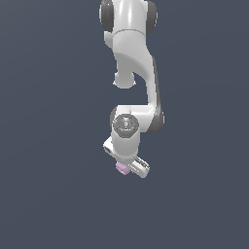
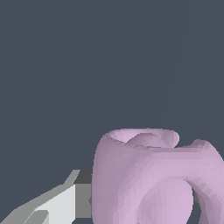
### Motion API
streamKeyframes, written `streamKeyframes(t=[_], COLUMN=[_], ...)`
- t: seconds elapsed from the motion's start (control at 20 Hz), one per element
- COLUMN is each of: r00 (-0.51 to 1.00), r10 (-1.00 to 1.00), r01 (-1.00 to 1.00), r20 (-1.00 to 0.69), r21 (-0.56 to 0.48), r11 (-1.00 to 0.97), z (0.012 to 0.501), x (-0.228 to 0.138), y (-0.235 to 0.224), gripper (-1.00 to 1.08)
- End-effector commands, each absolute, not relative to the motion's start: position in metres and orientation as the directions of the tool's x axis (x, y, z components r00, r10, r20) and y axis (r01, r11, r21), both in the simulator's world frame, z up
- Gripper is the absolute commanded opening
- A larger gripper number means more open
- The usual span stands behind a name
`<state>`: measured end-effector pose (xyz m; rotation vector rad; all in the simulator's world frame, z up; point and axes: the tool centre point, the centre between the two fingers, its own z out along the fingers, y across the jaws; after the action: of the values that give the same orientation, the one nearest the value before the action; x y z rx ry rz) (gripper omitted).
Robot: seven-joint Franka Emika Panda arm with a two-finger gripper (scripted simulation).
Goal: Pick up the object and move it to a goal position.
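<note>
The object (image 1: 121,168) is a small pale pink-lilac lumpy blob, peeking out under the white arm's hand in the exterior view. In the wrist view the object (image 2: 148,175) fills the lower part of the picture, very close, with swirled rounded lobes. My gripper (image 1: 125,169) points down and sits around it. One white finger with a dark pad (image 2: 81,194) presses against the blob's side. The other finger is almost wholly hidden behind the blob. The gripper looks shut on the object.
The white arm (image 1: 133,58) reaches in from the top of the exterior view and hides most of the hand. A plain dark blue-grey ground (image 1: 53,185) lies all around. No goal marker shows.
</note>
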<state>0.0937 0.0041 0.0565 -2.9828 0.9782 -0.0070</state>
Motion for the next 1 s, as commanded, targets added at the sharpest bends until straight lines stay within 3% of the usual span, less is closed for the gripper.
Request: streamKeyframes(t=[0.0, 0.95], r00=[0.810, 0.871], r10=[-0.587, -0.486], r01=[-0.586, -0.483], r20=[0.009, 0.070], r21=[-0.008, -0.056], r11=[-0.810, -0.874], z=[0.070, 0.275], x=[0.094, 0.095], y=[-0.002, -0.084], gripper=[-1.00, -1.00])
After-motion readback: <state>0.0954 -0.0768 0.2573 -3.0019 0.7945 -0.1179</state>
